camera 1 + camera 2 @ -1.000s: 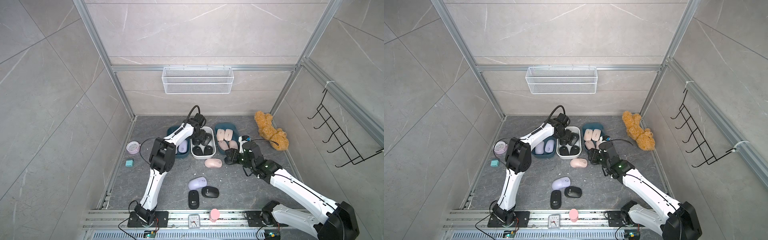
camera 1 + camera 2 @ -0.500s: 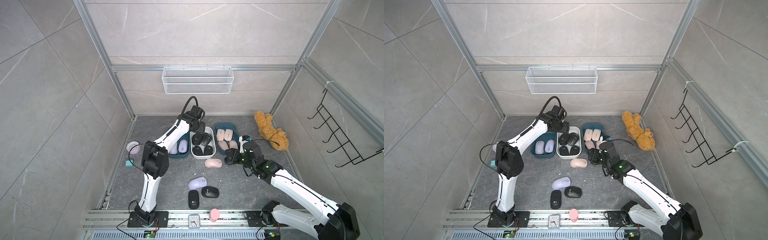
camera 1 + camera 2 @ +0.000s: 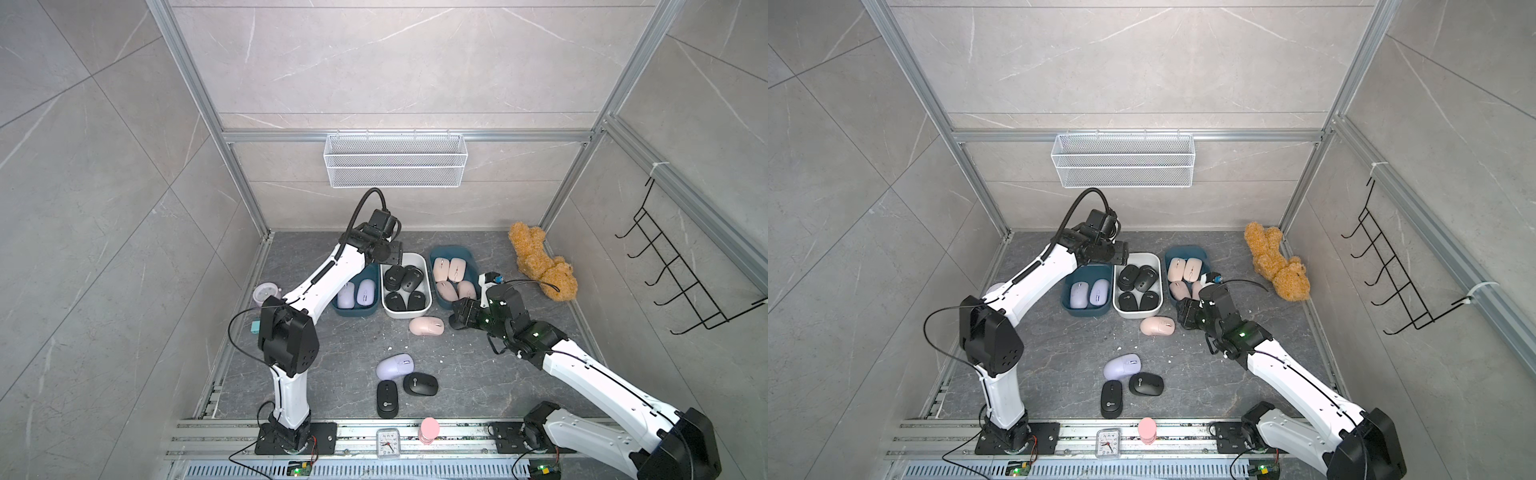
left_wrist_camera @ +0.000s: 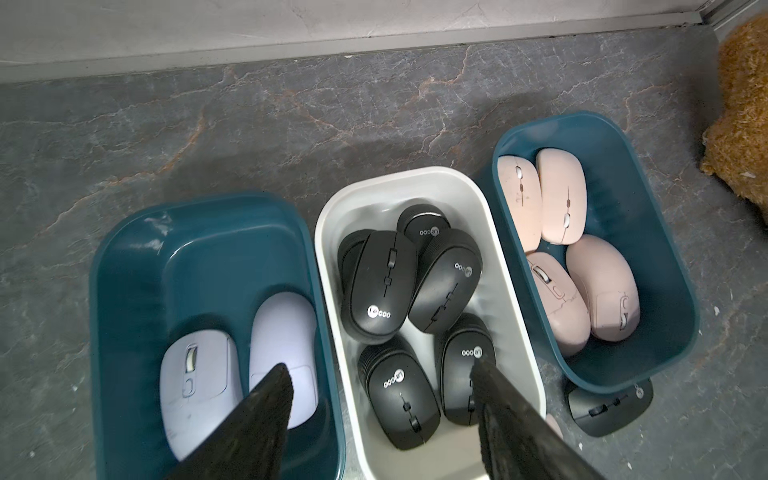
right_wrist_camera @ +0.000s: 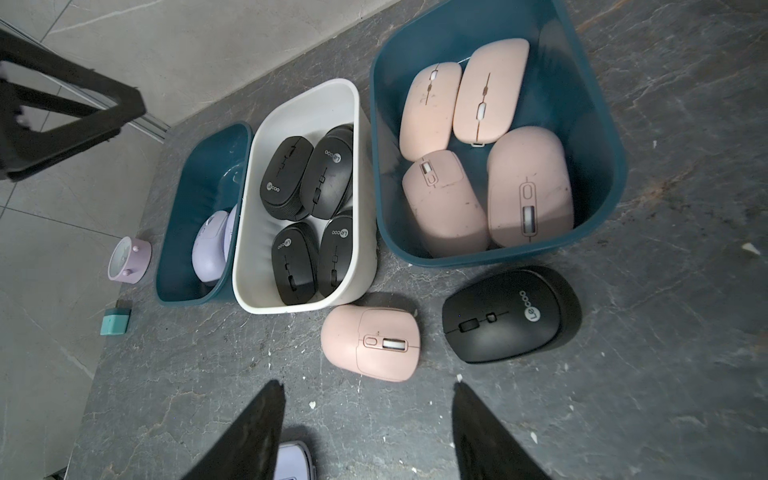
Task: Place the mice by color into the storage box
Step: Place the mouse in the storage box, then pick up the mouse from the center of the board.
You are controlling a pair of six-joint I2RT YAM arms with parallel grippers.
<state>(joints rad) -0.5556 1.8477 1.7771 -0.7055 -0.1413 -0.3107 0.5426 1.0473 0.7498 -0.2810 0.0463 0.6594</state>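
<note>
The left end effector hangs above the white bin, its fingers set well apart with nothing between them. That bin holds the black mice, piled so that at least two lie half hidden under others, which makes an exact count hard. Two lilac mice lie in the left teal bin, one partly covered by a finger in the left wrist view. Four pink mice lie in the right teal bin. The right end effector hovers over the worktop, fingers likewise spread and empty. It faces a loose pink mouse and a loose black mouse that lies just beside the right teal bin. In the top left view that black mouse can be partly made out beside the right gripper's fingers. A lilac shape is cut off at the edge of the right wrist view, too little showing to say what it is. Nearer the front, a single lilac mouse and two more black mice lie close together.
</note>
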